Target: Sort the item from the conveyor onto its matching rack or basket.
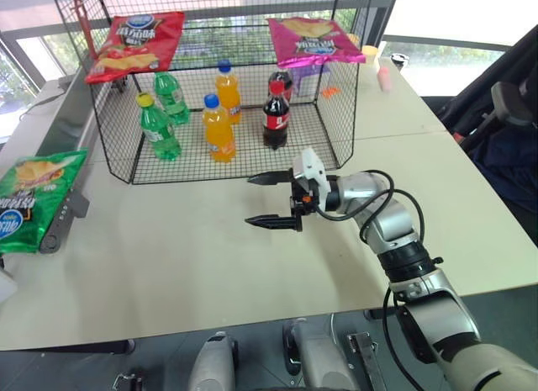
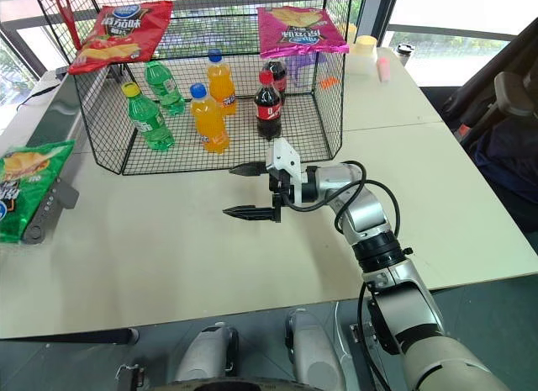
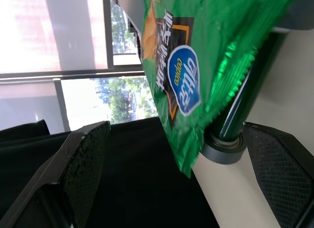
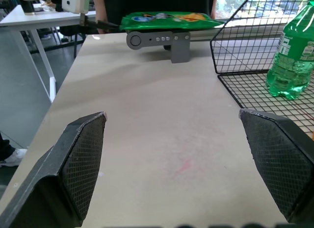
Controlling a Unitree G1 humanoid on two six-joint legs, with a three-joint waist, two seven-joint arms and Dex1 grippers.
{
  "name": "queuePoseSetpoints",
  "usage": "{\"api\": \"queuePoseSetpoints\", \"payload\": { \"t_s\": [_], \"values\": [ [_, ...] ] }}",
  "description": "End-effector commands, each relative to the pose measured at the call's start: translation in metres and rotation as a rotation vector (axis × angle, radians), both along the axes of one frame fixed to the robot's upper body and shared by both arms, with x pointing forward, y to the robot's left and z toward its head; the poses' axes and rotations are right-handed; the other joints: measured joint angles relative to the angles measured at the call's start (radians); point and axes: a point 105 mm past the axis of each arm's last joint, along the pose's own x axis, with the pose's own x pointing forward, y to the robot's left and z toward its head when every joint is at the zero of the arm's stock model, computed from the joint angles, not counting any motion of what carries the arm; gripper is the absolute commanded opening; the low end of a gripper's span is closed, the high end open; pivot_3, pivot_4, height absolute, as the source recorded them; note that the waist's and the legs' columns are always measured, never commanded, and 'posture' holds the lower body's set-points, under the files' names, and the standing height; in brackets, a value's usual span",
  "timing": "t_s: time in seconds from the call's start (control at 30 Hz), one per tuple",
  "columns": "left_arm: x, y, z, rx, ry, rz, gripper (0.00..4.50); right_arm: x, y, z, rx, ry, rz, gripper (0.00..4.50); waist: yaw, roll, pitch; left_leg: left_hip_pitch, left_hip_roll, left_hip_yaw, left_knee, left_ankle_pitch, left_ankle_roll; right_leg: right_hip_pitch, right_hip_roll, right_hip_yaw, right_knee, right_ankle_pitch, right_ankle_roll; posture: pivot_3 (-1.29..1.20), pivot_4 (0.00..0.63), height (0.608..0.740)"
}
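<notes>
The green crisp bag (image 1: 34, 198) lies flat on the near end of the conveyor (image 1: 65, 208) at the table's left side, its corner hanging over the end roller (image 3: 223, 142). In the left wrist view my left gripper (image 3: 176, 135) is open, with the bag's (image 3: 196, 66) hanging corner close in front of its fingers and not touched. My right gripper (image 1: 249, 200) hovers open and empty over the middle of the table, pointing left toward the bag (image 4: 167, 19). The black wire rack (image 1: 336, 113) stands behind it.
A red crisp bag (image 1: 134, 46) and a pink crisp bag (image 1: 313, 39) lie on the rack's upper shelf. Green (image 1: 157, 126), orange (image 1: 218, 126) and cola (image 1: 276, 113) bottles stand inside. Cups (image 1: 370, 55) sit at the back right. A black chair (image 1: 504, 105) stands right of the table.
</notes>
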Motion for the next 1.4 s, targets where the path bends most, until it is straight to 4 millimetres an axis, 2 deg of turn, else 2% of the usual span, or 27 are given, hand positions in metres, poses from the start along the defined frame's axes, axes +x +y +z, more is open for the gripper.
{"api": "queuePoseSetpoints", "payload": {
  "t_s": [0.03,0.17,0.23,0.3,0.5,0.73,0.83,0.93,1.07,1.2,1.4],
  "values": [
    [-0.002,0.005,0.011,0.045,-0.022,0.013,4.5,-0.003,0.005,0.012,0.021,-0.058,0.017,4.47,0.0,0.0,0.0,0.0,0.0,0.0,0.0,0.0,0.0,0.0,0.0,0.0,0.0,0.0,0.0,0.0,0.15,0.74],
    [0.0,0.011,0.006,0.041,-0.016,0.026,4.5,-0.001,0.006,0.013,0.024,-0.064,0.005,4.47,0.001,-0.001,0.0,0.0,0.0,0.0,0.0,0.0,0.0,0.0,0.0,0.0,0.0,-0.002,0.002,0.0,0.15,0.74],
    [0.001,0.014,0.0,0.041,-0.007,0.027,3.95,0.0,0.006,0.014,0.025,-0.069,-0.003,4.5,0.002,-0.001,0.0,0.0,0.0,0.0,0.0,0.0,0.0,0.0,0.0,0.0,0.001,-0.002,0.002,0.0,0.15,0.74],
    [0.005,0.014,-0.001,0.046,-0.025,0.019,3.15,0.001,0.005,0.015,0.025,-0.075,-0.016,4.5,0.001,-0.001,0.0,0.001,0.0,0.0,0.0,0.0,0.0,0.0,0.0,0.0,0.001,-0.002,0.002,0.0,0.15,0.74],
    [0.008,0.009,-0.004,0.035,-0.03,-0.005,0.12,0.003,0.001,0.014,0.02,-0.082,-0.048,4.5,0.001,-0.002,-0.001,0.0,0.0,0.001,0.0,0.0,0.0,0.0,0.0,0.0,0.001,0.001,0.0,0.0,0.15,0.74],
    [0.002,0.004,0.0,-0.005,-0.072,-0.002,0.05,0.005,0.001,0.013,0.02,-0.086,-0.065,4.5,0.001,-0.002,-0.002,0.0,0.0,0.001,0.0,0.0,0.0,-0.001,0.0,0.0,0.001,0.001,0.0,0.0,0.15,0.74],
    [0.004,-0.006,0.014,-0.09,-0.171,-0.027,0.05,0.006,0.001,0.012,0.019,-0.088,-0.064,4.5,0.001,-0.003,-0.002,0.0,0.0,0.001,0.0,0.0,0.0,-0.001,0.0,0.0,0.001,0.001,0.0,0.0,0.15,0.74],
    [0.009,-0.031,0.045,-0.242,-0.345,-0.127,0.05,0.007,0.004,0.012,0.017,-0.091,-0.056,4.5,0.004,-0.005,-0.003,0.0,0.001,0.001,0.0,0.0,0.0,0.0,0.0,0.001,0.001,0.001,0.0,0.0,0.15,0.74],
    [0.018,-0.058,0.075,-0.4,-0.426,-0.231,0.05,0.01,0.007,0.014,0.02,-0.097,-0.045,4.5,0.006,-0.007,-0.004,0.0,0.0,0.001,0.002,0.0,0.0,0.001,0.0,0.0,0.001,0.001,-0.001,0.0,0.15,0.74],
    [0.027,-0.087,0.089,-0.549,-0.413,-0.333,0.05,0.016,0.007,0.02,0.029,-0.104,-0.046,4.5,0.0,-0.007,-0.004,0.001,0.0,0.002,0.002,0.0,0.0,0.001,0.001,0.001,0.002,0.002,0.0,0.0,0.15,0.74],
    [0.036,-0.14,0.106,-1.068,-0.279,-0.582,0.05,0.035,0.002,0.054,0.105,-0.088,-0.075,4.5,0.0,-0.006,-0.004,0.001,0.0,0.002,0.002,0.0,0.0,0.001,0.003,0.001,0.002,0.003,0.002,0.0,0.15,0.74]
  ]
}}
